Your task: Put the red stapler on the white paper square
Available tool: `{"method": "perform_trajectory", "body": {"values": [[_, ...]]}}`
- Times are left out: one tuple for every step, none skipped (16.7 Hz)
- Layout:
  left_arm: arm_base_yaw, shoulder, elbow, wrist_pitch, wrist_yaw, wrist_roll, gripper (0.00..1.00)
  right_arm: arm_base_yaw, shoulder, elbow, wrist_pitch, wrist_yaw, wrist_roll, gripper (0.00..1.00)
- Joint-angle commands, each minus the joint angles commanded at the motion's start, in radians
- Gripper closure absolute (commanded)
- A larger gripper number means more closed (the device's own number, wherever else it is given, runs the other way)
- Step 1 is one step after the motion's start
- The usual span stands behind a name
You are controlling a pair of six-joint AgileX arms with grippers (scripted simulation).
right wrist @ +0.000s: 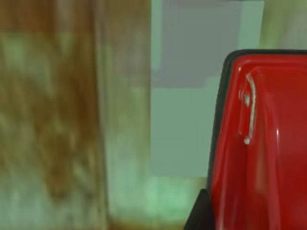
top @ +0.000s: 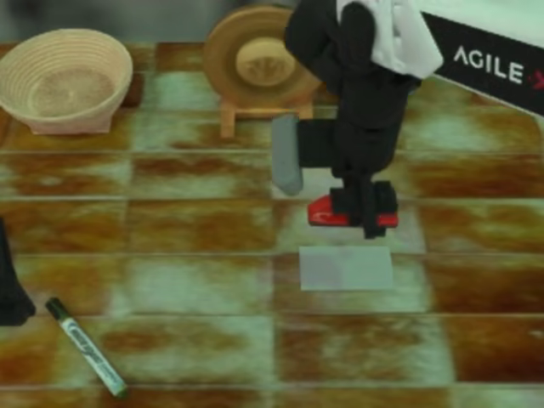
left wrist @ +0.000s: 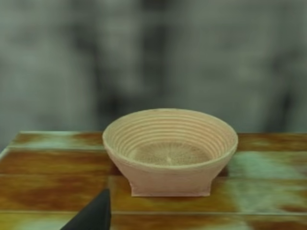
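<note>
The red stapler [top: 327,212] lies crosswise just behind the white paper square [top: 347,268], right of the table's middle. My right gripper [top: 365,212] comes down from above and is shut on the stapler, its dark fingers straddling the stapler's width. Whether the stapler touches the table I cannot tell. In the right wrist view the stapler [right wrist: 261,143] fills one side, with a silvery strip on top and one black finger [right wrist: 199,213] against it. My left gripper [top: 8,285] is parked at the table's left edge, and its wrist view shows a single dark finger [left wrist: 96,215] far off to one side.
A woven basket [top: 64,81] [left wrist: 170,148] stands at the back left. A round wooden piece on a stand [top: 255,64] sits at the back centre beside the right arm. A green-capped marker [top: 85,347] lies at the front left.
</note>
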Motion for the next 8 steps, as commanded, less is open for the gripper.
{"method": "perform_trajectory", "body": {"values": [[0.000,0.000,0.000,0.000,0.000,0.000,0.00,0.000,0.008,-0.032,0.041,0.000,0.001,1.00],[0.000,0.000,0.000,0.000,0.000,0.000,0.00,0.000,0.017,-0.067,0.088,0.000,0.002,1.00],[0.000,0.000,0.000,0.000,0.000,0.000,0.00,0.001,0.027,-0.104,0.138,0.000,0.001,1.00],[0.000,0.000,0.000,0.000,0.000,0.000,0.00,0.003,0.036,-0.140,0.185,-0.001,0.000,1.00],[0.000,0.000,0.000,0.000,0.000,0.000,0.00,0.004,0.044,-0.173,0.226,-0.001,-0.001,1.00],[0.000,0.000,0.000,0.000,0.000,0.000,0.00,0.006,0.051,-0.200,0.255,-0.001,-0.002,1.00],[0.000,0.000,0.000,0.000,0.000,0.000,0.00,0.007,0.057,-0.217,0.274,-0.001,-0.003,1.00],[0.000,0.000,0.000,0.000,0.000,0.000,0.00,0.008,0.060,-0.225,0.283,0.000,-0.003,1.00]]}}
